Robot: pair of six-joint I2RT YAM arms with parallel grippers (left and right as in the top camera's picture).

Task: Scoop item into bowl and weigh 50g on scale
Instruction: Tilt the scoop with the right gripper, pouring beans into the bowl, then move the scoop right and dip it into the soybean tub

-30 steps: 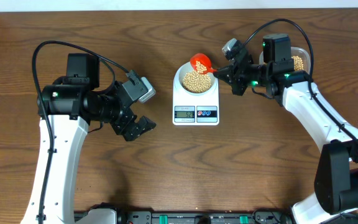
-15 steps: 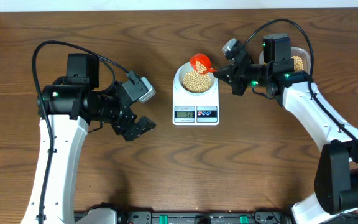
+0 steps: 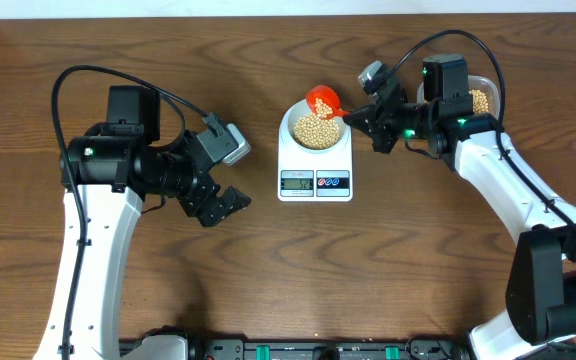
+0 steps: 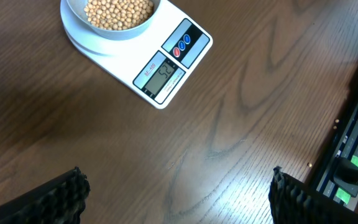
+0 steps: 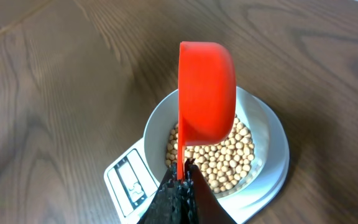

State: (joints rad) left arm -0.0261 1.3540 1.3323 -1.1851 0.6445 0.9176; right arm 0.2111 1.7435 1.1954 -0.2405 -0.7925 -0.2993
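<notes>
Overhead: right gripper [image 3: 353, 118], clamped on the red scoop [image 3: 321, 99], tips it over the bowl [image 3: 288, 120] of beans [image 3: 314, 131] on the scale [image 3: 315, 183]; left gripper [image 3: 230, 203] hangs spread and empty at left.
Left wrist: display [image 4: 164, 77] reads perhaps 52.
Right wrist: scoop stands on edge, so pouring is likely ending. Next: confirm the reading, then remove surplus.

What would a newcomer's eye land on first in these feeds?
The bright red plastic scoop, tipped on edge above the small pale round bowl of tan beans, its handle pinched by the right gripper. The bowl sits on the white rectangular digital scale at mid-table. The left gripper hangs open and empty off to one side.
</notes>
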